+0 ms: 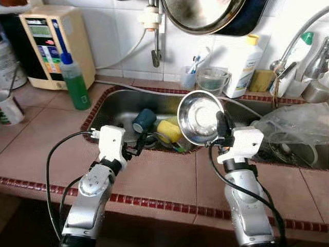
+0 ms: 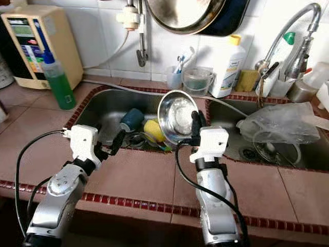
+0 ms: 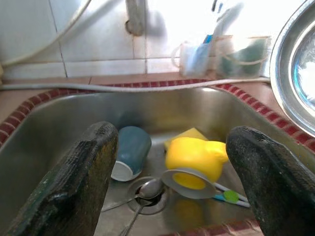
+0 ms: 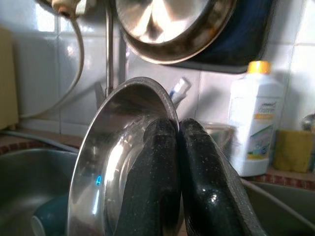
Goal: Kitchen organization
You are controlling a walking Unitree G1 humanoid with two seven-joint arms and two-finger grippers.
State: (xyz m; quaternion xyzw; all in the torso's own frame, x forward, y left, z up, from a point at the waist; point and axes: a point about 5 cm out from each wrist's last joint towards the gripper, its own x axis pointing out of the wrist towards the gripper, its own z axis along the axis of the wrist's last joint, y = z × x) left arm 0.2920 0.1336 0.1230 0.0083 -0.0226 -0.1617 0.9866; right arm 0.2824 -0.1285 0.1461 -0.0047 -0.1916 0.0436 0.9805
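Observation:
My right gripper (image 1: 222,123) is shut on the rim of a shiny steel bowl (image 1: 198,117), holding it tilted on edge above the divider between the two sink basins; the pinched rim is close up in the right wrist view (image 4: 108,162). My left gripper (image 1: 136,146) hangs open over the front edge of the left sink (image 1: 110,105), nothing between its fingers. In that basin lie a teal cup (image 3: 130,150) on its side, a yellow cup (image 3: 194,157) and a spoon (image 3: 147,189) by the drain.
A green bottle (image 1: 75,82) and a beige water purifier (image 1: 51,43) stand at the left. A white bottle (image 1: 241,64), a glass jug (image 1: 212,80) and a hanging pan (image 1: 205,13) are behind. A crumpled plastic bag (image 1: 293,126) lies in the right basin under the faucet (image 2: 288,36).

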